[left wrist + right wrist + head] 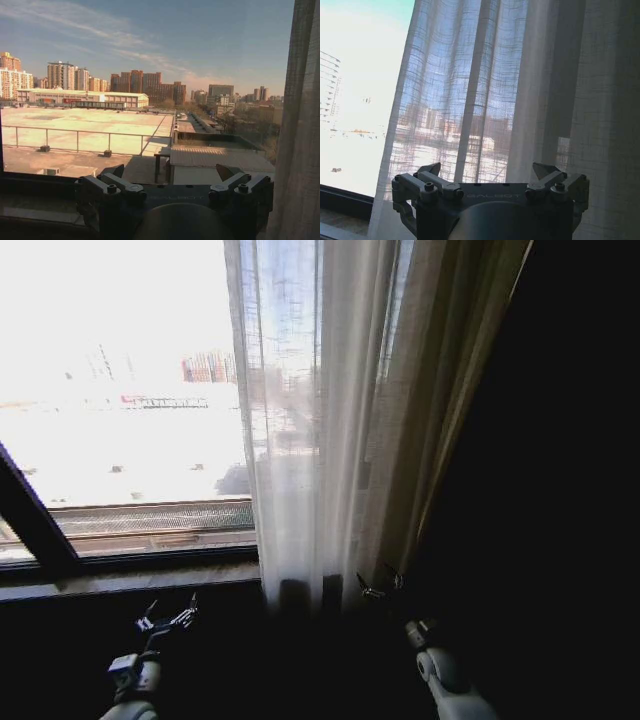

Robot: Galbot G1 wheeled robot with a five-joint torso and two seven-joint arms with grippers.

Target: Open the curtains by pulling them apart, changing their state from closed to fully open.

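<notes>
The curtains point(300, 420) hang as sheer white pleated fabric, gathered right of the window's middle and turning cream-beige where bunched point(430, 390). The glass to their left is bare. My right gripper point(378, 585) is open, low against the curtain's bottom hem. In the right wrist view that gripper point(487, 170) faces the curtains point(495, 90) with nothing between its fingers. My left gripper point(170, 618) is open below the sill, left of the fabric. In the left wrist view the left gripper point(172, 172) looks out through the glass, with the curtain's edge point(297, 125) to one side.
A dark window sill point(130, 575) runs along the bottom of the window. A black frame bar point(35, 520) slants at the far left. A dark wall point(560, 490) stands right of the bunched fabric. Rooftops and city buildings point(90, 125) lie outside.
</notes>
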